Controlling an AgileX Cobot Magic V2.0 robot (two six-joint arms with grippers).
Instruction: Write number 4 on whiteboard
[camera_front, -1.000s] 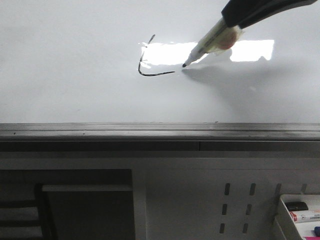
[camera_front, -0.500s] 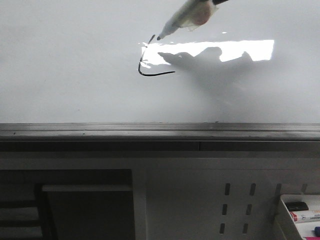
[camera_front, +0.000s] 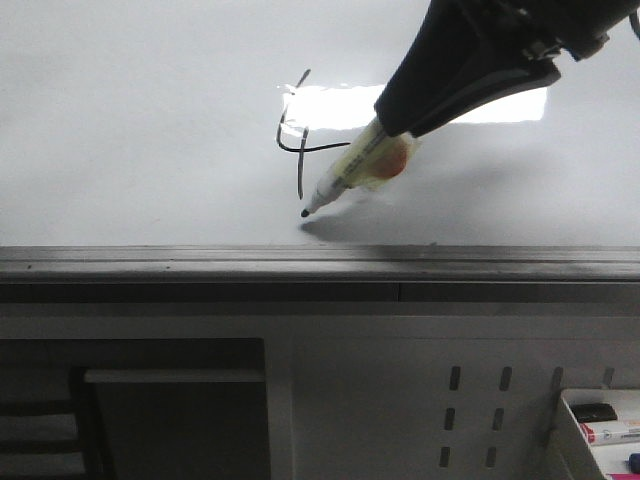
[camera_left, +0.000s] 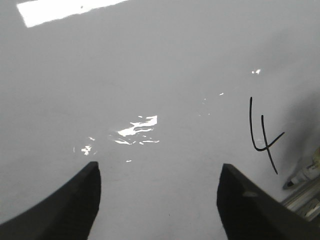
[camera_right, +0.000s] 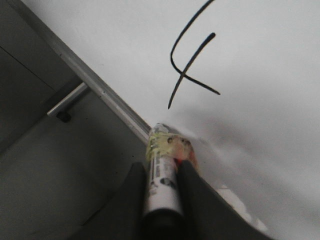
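Observation:
The number 4 is drawn in thin black line on the glossy whiteboard: a slanted stroke, a crossbar and a long vertical stroke. My right gripper is shut on a white marker with yellow and orange tape. The marker tip sits just below the vertical stroke's lower end, close to the board. The right wrist view shows the marker between the fingers and the 4 beyond it. My left gripper is open and empty over the board, with the 4 off to its side.
A bright rectangular light glare lies behind the figure. The grey metal edge rail runs along the board's near side. Below it are a grey perforated panel and a tray of markers at the lower right.
The marker went from the crossbar's right end up to the top of the figure, then down toward the rail. A long vertical stroke now crosses the crossbar.

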